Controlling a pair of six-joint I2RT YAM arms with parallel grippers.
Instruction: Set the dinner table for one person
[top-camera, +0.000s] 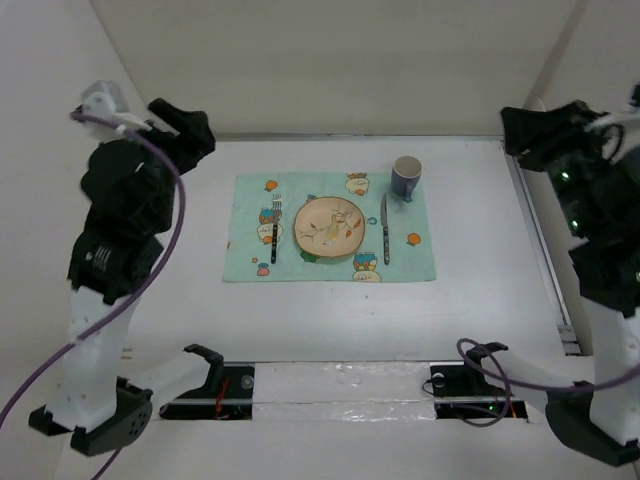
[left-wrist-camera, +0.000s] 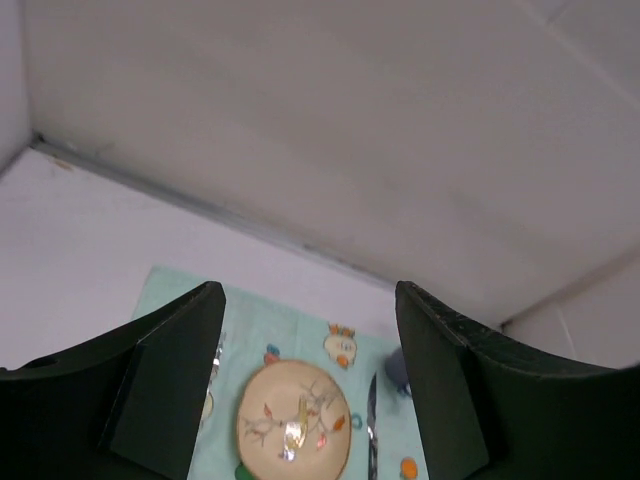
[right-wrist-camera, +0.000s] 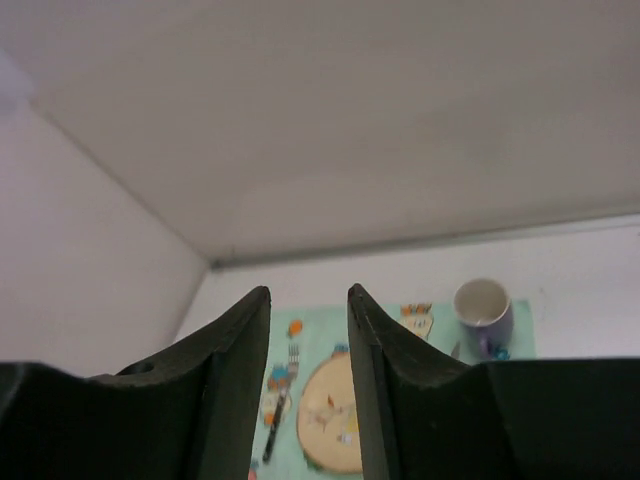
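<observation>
The white dinner table (top-camera: 480, 290) carries a mint-green cartoon placemat (top-camera: 250, 262). On the placemat lie a cream patterned plate (top-camera: 328, 228), a fork (top-camera: 274, 235) to its left, a knife (top-camera: 384, 232) to its right and a blue-purple mug (top-camera: 406, 178) at the far right corner. My left gripper (top-camera: 190, 125) is raised at the far left, open and empty (left-wrist-camera: 308, 290). My right gripper (top-camera: 515, 130) is raised at the far right, its fingers a narrow gap apart and empty (right-wrist-camera: 308, 290). Both wrist views face the back wall, with the plate (left-wrist-camera: 292, 425) (right-wrist-camera: 335, 415) and mug (right-wrist-camera: 484, 310) at the bottom.
White walls (top-camera: 330, 60) close in the table at the back and sides. A metal rail (top-camera: 540, 250) runs along the right edge. A taped strip (top-camera: 340, 385) with black brackets and cables lies at the near edge between the arm bases.
</observation>
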